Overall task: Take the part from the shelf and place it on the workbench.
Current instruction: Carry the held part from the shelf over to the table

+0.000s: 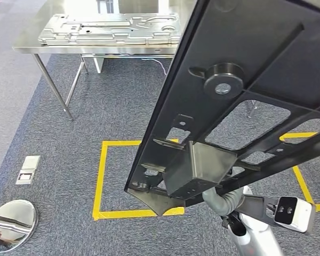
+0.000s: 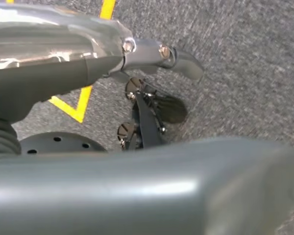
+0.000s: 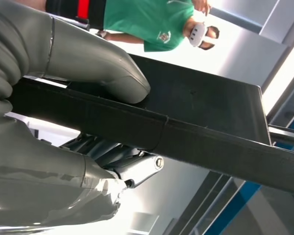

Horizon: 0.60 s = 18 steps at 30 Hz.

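**Black sheet-metal part held above the carpet, workbench ahead**

Black and flat, the part (image 1: pixel 247 85) is a large stamped panel with cut-out windows, a round boss and a grey box-shaped bracket on its underside. It is held tilted, high in the head view, crossing from the upper right down toward the lower centre, and it hides much of the floor behind it.

The right hand (image 3: pixel 83 98) grips the part's edge: the grey thumb lies flat on one face of the panel and the darker fingers (image 3: pixel 112 154) press the opposite face. In the head view the right arm rises from below, under the bracket.

The left hand (image 2: pixel 153 98) hangs over the grey carpet (image 2: pixel 249 58), holding nothing; its fingers appear loosely spread, though the view is blurred.

The workbench (image 1: pixel 29 49), a steel-topped table on slanted legs, stands well apart at the upper left. A silver stamped panel (image 1: pixel 110 29) lies flat on its top.

A yellow tape square (image 1: pixel 98 176) marks the carpet between the robot and the workbench. A floor socket plate (image 1: pixel 28 169) sits near it, and a round mirrored dome (image 1: pixel 11 224) lies at the lower left.

A person in a green shirt (image 3: pixel 149 19) stands beyond the part in the right wrist view.
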Available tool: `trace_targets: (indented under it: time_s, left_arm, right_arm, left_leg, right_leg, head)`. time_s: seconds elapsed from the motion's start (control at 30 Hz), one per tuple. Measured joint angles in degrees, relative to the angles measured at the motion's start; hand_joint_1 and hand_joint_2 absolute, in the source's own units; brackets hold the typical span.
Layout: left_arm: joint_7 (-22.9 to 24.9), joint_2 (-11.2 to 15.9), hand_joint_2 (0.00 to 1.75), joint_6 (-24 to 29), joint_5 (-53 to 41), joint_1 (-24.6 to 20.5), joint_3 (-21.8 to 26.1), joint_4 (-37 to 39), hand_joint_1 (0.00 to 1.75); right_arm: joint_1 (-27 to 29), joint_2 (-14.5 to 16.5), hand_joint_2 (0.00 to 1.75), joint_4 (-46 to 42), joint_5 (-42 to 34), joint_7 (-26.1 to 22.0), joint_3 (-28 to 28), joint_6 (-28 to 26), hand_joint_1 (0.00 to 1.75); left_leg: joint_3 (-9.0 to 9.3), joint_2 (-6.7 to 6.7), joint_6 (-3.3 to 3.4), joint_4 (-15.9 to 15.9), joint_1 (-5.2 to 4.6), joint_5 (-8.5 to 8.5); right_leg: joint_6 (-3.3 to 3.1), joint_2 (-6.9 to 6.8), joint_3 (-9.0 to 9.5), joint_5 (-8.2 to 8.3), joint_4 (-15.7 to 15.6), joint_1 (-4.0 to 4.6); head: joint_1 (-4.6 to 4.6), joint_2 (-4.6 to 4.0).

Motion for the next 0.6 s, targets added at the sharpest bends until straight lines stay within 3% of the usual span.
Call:
trace_targets:
  time_s: [0.1, 0.13, 0.17, 0.2, 0.27, 0.33, 0.6]
  left_arm:
    - [0.1, -0.1, 1.75, 0.1, 0.1, 0.1, 0.1, 0.0, 0.0]
    - [0.1, -0.1, 1.75, 0.1, 0.2, 0.1, 0.1, 0.0, 0.0]
    - [0.1, -0.1, 1.75, 0.1, 0.2, 0.1, 0.1, 0.0, 0.0]
    - [0.1, -0.1, 1.75, 0.1, 0.3, 0.1, 0.1, 0.0, 0.0]
    - [0.1, -0.2, 1.75, 0.0, 0.7, 0.0, 0.2, 0.0, 0.0]
    - [0.1, -0.3, 1.75, -0.1, 1.1, 0.0, 0.2, 0.0, 0.0]
    - [0.1, -0.3, 1.75, -0.4, 1.3, -0.2, 0.9, 0.0, 0.0]
  right_arm:
    - [0.1, 0.0, 1.75, 0.1, 0.0, 0.0, 0.0, 0.1, 1.75]
    - [0.2, 0.0, 1.75, 0.1, 0.0, 0.0, 0.1, 0.1, 1.75]
    - [0.2, 0.0, 1.75, 0.1, 0.0, 0.0, 0.1, 0.1, 1.75]
    - [0.3, 0.0, 1.75, 0.1, 0.0, -0.1, 0.1, 0.2, 1.75]
    - [0.2, 0.0, 1.75, 0.1, 0.0, -0.1, 0.2, 0.2, 1.75]
    - [0.1, 0.0, 1.75, 0.1, 0.0, -0.1, 0.2, 0.2, 1.75]
    - [0.1, 0.0, 1.75, 0.1, 0.0, -0.2, 0.2, 0.3, 1.75]
  left_leg:
    - [0.05, 0.33, 0.17, -0.2, -0.1, 0.23]
    - [0.06, 0.42, 0.18, -0.2, -0.18, 0.22]
    - [0.08, 0.47, 0.18, -0.2, -0.25, 0.22]
    - [0.16, 0.5, 0.19, -0.2, -0.3, 0.18]
    - [0.32, 0.5, 0.05, -0.1, -0.46, -0.02]
    - [0.2, 0.49, -0.19, 0.2, -0.67, -0.28]
    - [0.38, 0.48, -0.15, -0.2, -0.79, -0.21]
  right_leg:
    - [0.21, -0.11, -3.89, -4.74, 9.3, 0.06]
    - [0.27, -0.11, -4.69, -5.27, 11.4, 0.08]
    - [0.3, -0.12, -4.5, -4.65, 11.4, 0.11]
    - [0.27, -0.14, -3.31, -3.13, 9.3, 0.14]
    - [-0.11, -0.39, 0.54, 0.46, 1.8, 0.33]
    - [-0.66, -0.65, 2.82, 1.74, -3.1, 0.51]
    - [-1.02, -0.58, 3.05, 1.49, -3.9, 0.61]
  head:
    - [0.01, 0.0]
    - [0.01, 0.0]
    - [0.01, 0.0]
    - [0.01, 0.0]
    - [0.01, 0.0]
    - [0.01, 0.0]
    - [0.01, 0.0]
